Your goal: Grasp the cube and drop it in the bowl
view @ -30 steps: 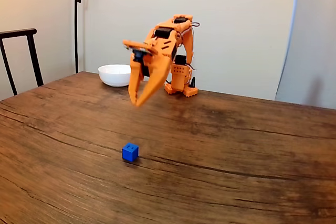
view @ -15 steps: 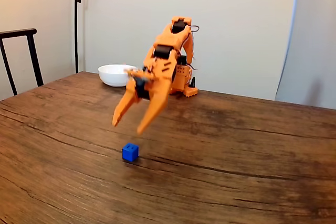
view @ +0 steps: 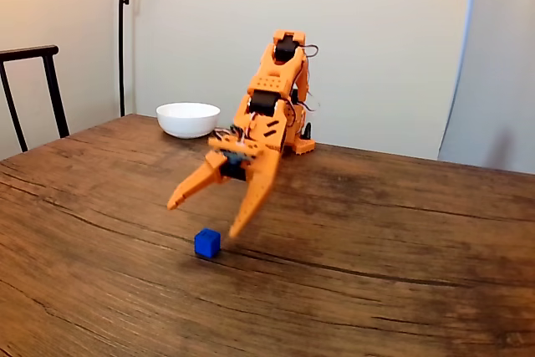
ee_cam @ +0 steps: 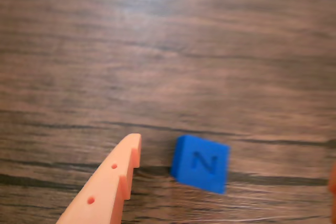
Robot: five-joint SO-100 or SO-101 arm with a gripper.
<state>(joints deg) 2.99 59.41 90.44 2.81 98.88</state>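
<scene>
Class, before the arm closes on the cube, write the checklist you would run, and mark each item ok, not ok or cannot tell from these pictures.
1. Gripper open wide enough for the cube: ok, the jaws are spread well apart.
2. Cube between the jaws: ok in the wrist view, where one finger is to its left and an orange edge is at the far right.
3. Fingertips down at cube height: not ok, in the fixed view they hang above it.
4. Cube squared to the jaws: not ok, it sits slightly rotated.
5. Bowl upright on the table: ok.
6. Bowl empty: cannot tell.
</scene>
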